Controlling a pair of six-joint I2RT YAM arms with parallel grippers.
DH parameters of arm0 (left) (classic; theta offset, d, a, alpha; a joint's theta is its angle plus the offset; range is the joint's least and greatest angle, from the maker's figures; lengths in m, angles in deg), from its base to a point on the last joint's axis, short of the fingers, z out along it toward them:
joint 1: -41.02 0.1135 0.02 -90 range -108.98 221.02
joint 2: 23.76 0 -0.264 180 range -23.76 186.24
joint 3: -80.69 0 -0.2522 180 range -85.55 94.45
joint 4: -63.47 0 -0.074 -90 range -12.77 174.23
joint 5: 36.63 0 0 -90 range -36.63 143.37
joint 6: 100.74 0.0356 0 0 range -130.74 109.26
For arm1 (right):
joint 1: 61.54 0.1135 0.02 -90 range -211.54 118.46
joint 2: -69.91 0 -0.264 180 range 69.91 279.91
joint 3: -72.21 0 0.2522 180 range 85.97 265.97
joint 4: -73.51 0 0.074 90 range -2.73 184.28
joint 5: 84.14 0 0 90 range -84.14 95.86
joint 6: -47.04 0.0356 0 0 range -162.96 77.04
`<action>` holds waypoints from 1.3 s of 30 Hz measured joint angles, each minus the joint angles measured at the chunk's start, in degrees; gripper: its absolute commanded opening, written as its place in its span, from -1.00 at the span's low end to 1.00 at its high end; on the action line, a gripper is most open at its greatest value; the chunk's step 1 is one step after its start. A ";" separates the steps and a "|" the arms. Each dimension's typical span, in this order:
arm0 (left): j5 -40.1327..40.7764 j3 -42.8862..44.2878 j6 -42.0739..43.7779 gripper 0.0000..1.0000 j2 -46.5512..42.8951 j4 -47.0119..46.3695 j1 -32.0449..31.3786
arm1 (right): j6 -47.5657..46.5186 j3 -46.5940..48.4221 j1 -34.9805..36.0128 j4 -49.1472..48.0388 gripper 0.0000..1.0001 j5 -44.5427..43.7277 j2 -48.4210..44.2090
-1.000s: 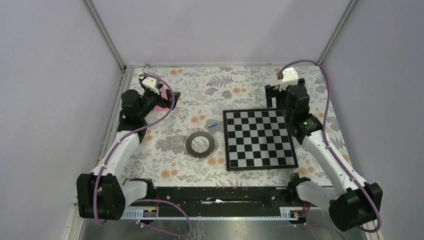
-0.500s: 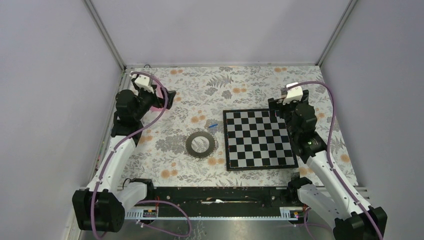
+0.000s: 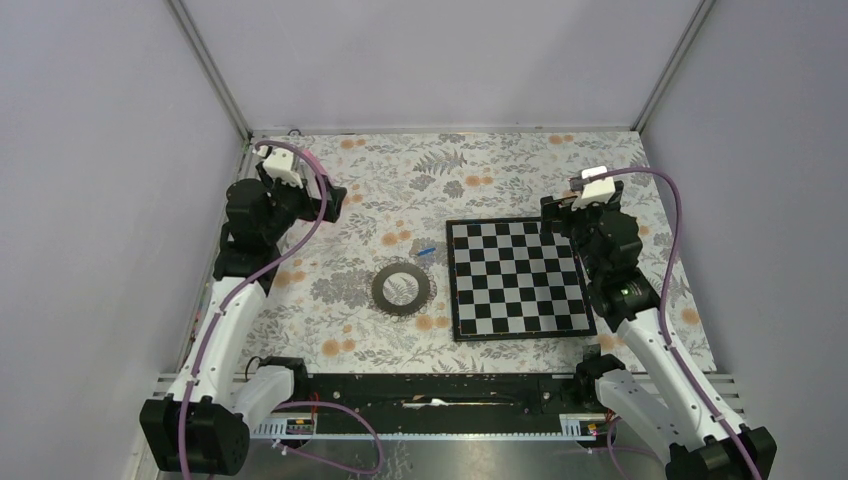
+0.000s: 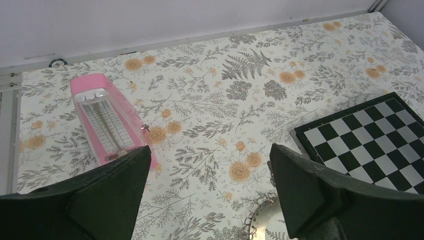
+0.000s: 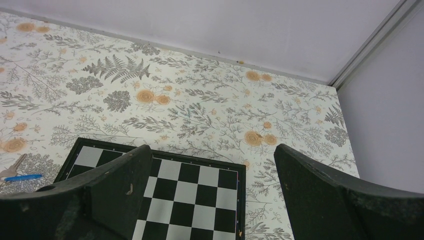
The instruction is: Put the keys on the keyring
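The key point(image 3: 425, 251) with a blue head lies on the floral cloth, just left of the chessboard's far left corner. It also shows at the left edge of the right wrist view point(image 5: 20, 177). The keyring point(image 3: 401, 289), a dark speckled ring, lies flat near the table's middle, and its edge shows in the left wrist view point(image 4: 260, 220). My left gripper point(image 3: 335, 203) is open and empty, raised at the far left point(image 4: 209, 152). My right gripper point(image 3: 556, 215) is open and empty above the chessboard's far right corner point(image 5: 211, 149).
A black-and-white chessboard point(image 3: 517, 277) lies right of the ring. A pink metronome point(image 4: 107, 122) lies on the cloth at the far left, under my left gripper. Walls close off the back and both sides.
My right arm has drawn back toward the near side, its gripper now over the board's far right corner. My left arm has swung slightly left. Key and ring have not moved.
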 measured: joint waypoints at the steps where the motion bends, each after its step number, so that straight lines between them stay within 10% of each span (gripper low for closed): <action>1: -0.07 -0.24 0.00 0.98 -0.02 -0.02 0.00 | 0.11 -0.02 -0.02 -0.02 0.99 0.00 -0.26; 39: -0.20 -3.26 -2.32 0.98 1.25 -0.61 1.95 | -0.39 -2.14 -1.42 -1.70 0.99 1.46 -2.14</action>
